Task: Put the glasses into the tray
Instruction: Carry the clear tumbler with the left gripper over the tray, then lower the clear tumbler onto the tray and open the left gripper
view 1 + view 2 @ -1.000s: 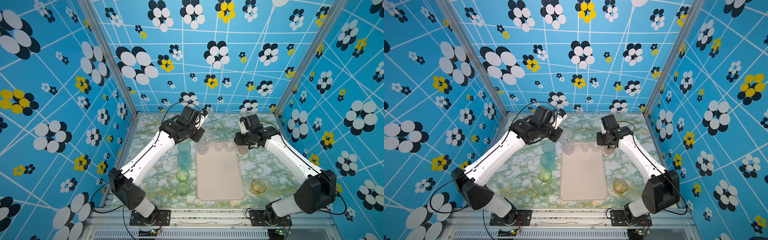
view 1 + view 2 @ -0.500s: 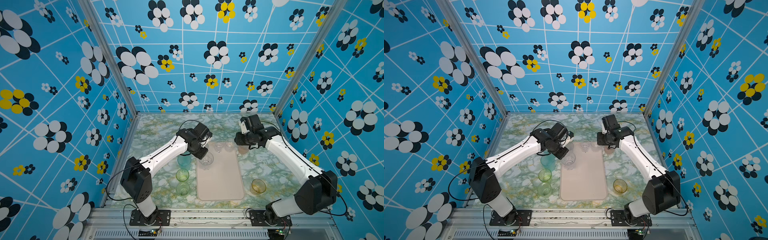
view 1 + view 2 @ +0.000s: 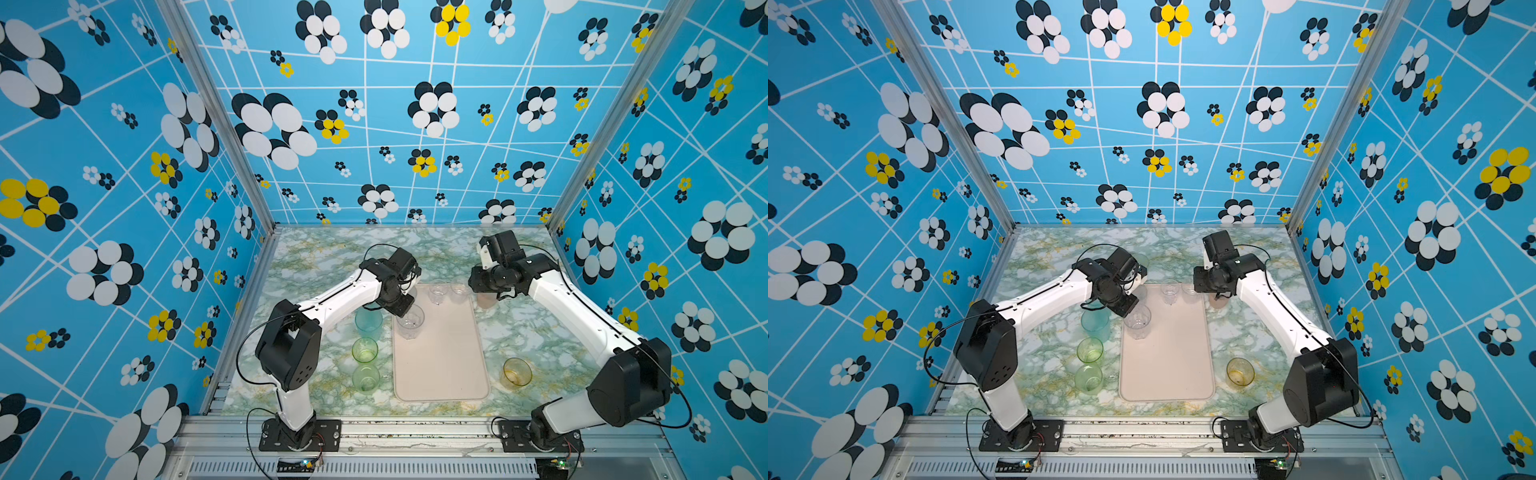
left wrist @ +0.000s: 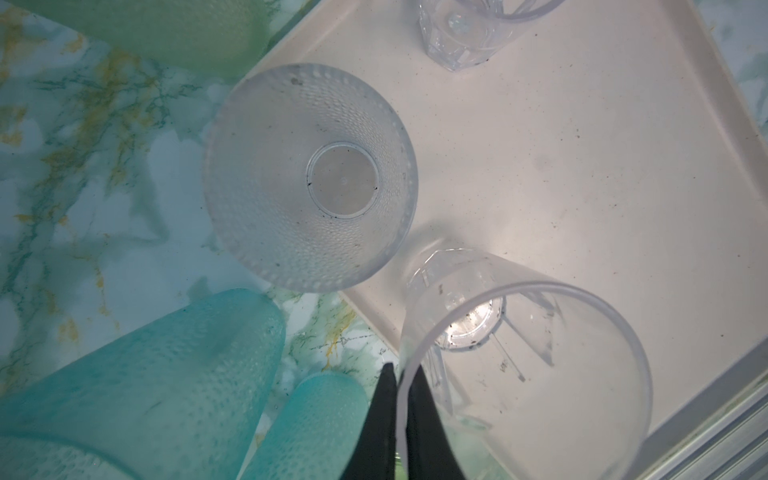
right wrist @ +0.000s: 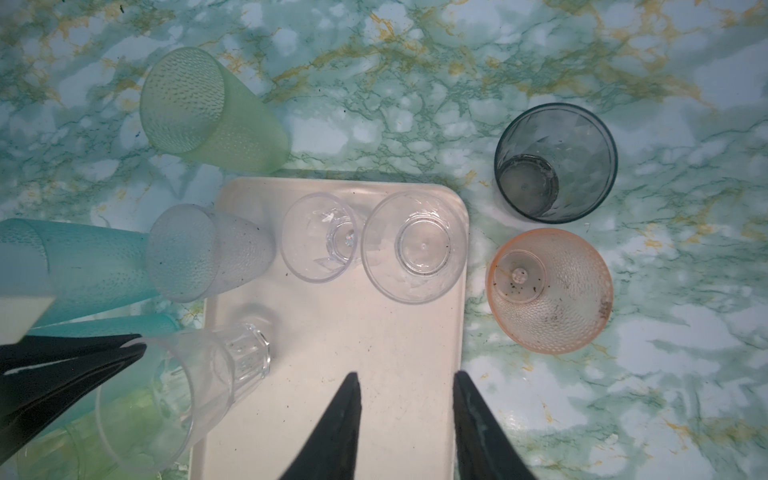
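Clamped by left gripper [image 4: 402,369]: rim of clear glass [image 4: 582,374], one jaw inside, one outside, so hanging mouth-up for setting down. Just under it tray [image 4: 582,166], near edge; contact of base unclear. Right gripper [image 5: 405,376] jaws apart, empty, above tray end; ahead two small glasses [image 5: 320,239] in tray, to side pink glass [image 5: 552,291], grey glass [image 5: 557,162] on table [image 5: 415,83], probably next.
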